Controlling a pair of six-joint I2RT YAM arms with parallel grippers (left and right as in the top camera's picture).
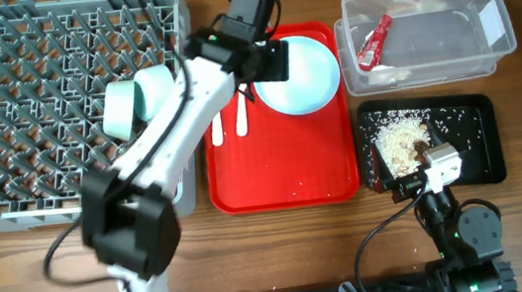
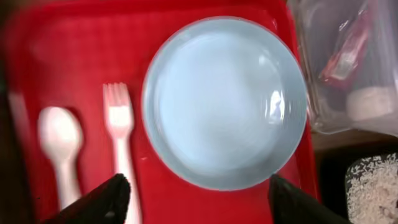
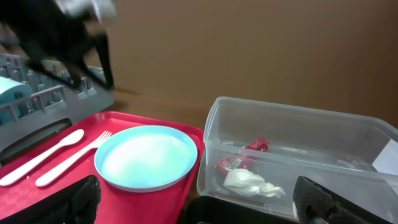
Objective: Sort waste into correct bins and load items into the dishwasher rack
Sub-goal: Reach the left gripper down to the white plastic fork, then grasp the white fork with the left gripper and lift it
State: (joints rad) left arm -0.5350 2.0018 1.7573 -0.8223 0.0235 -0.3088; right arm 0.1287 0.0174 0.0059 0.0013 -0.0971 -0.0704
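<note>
The left tool (image 2: 199, 193) hangs wide open, empty, above the red tray (image 2: 50, 62), framing its plate (image 2: 224, 102) for a likely grasp.

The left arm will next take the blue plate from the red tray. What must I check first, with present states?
1. The left end effector is open above the plate: ok.
2. The plate is empty: ok.
3. The fork and spoon lie apart from the plate: ok.
4. The dishwasher rack has free pegs: ok.
5. The right end effector is away from the red tray: ok.
</note>
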